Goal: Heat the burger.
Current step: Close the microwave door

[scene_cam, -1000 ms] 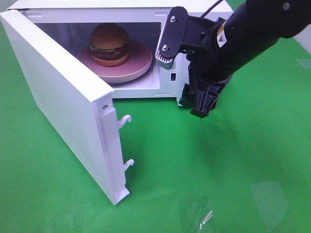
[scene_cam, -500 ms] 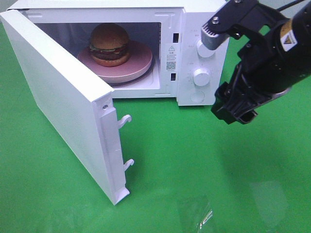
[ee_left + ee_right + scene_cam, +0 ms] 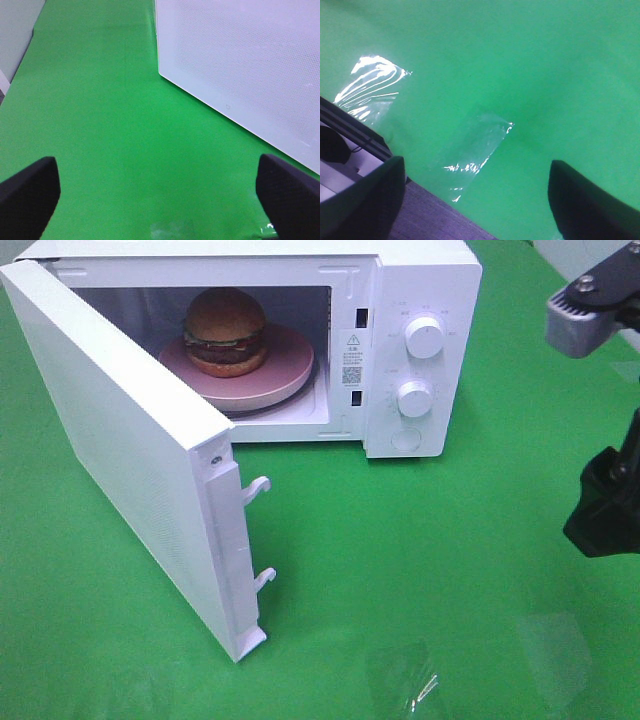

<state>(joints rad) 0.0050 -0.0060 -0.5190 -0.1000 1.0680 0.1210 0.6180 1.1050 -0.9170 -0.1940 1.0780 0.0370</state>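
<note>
The burger sits on a pink plate inside the white microwave. The microwave's door is swung wide open toward the front left. My right arm hangs at the far right edge of the exterior view, well away from the oven. In the right wrist view my right gripper is open over bare green cloth, with nothing between its fingers. My left gripper is also open and empty, high over the cloth beside the outer face of the door.
Two white knobs sit on the microwave's right panel. Patches of clear shiny film lie on the green cloth near the front; the right wrist view also shows film. The table's edge shows below the right gripper.
My right arm has pulled away from the microwave's opening, moving right to the edge of the view. The burger, plate and door have not moved.
</note>
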